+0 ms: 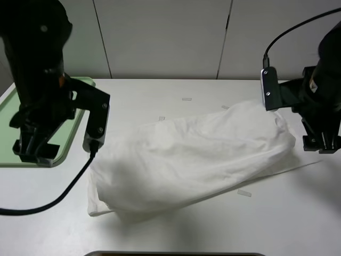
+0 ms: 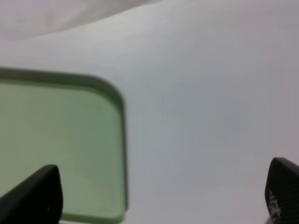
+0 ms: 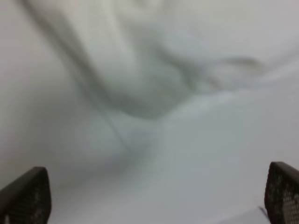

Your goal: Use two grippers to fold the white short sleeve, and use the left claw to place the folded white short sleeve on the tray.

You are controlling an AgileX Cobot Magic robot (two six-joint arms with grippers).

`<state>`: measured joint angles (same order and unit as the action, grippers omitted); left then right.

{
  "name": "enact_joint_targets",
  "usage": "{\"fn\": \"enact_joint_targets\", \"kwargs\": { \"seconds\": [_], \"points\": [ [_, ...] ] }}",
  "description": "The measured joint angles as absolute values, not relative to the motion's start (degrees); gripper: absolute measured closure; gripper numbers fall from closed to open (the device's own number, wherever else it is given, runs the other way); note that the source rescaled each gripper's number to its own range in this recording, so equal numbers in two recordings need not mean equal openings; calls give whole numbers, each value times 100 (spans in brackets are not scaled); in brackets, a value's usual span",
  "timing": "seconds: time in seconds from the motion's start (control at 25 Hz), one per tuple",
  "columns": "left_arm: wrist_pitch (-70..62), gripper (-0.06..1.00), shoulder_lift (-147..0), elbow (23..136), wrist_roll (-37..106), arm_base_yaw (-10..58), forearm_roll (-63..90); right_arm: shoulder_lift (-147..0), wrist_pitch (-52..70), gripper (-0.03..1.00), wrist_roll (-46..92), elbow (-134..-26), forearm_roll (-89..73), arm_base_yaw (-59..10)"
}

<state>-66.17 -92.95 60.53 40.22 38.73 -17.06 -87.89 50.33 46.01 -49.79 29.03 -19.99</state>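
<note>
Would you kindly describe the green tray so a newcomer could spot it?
On the white table, look to the left edge, under the left black gripper. The flat pale-green plastic tray with rounded corners lies there, the only green thing beside the crumpled white T-shirt.

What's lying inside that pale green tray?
The visible parts of the tray are bare green plastic, with nothing on them. The left gripper hangs over it and hides the rest.
</note>
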Motion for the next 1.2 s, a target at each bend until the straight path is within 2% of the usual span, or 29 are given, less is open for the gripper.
{"fn": "enact_joint_targets", "kwargs": {
  "seconds": [0.24,0.48,0.68,0.88,1.2],
  "points": [
    [-6592,8,-8470,6501,3706,3873,-2063,-7913,4870,-3,4497,-4979,2903,-1999],
    [-6351,8,-7020,7416,1869,3873,-2128,-6470,4138,-3,3381,-4979,2849,-1999],
    [-6351,8,-6186,7712,1250,3873,-2097,-5749,3841,-3,3161,-4979,2519,-1999],
    [-6588,-4,-4946,7754,910,3873,-1728,-5431,3744,-3,3143,-4979,2207,-1999],
    [-6665,-5,-3544,7767,525,3873,-1257,-5042,3719,-3,3138,-4979,1766,-1999]
  ]
}}
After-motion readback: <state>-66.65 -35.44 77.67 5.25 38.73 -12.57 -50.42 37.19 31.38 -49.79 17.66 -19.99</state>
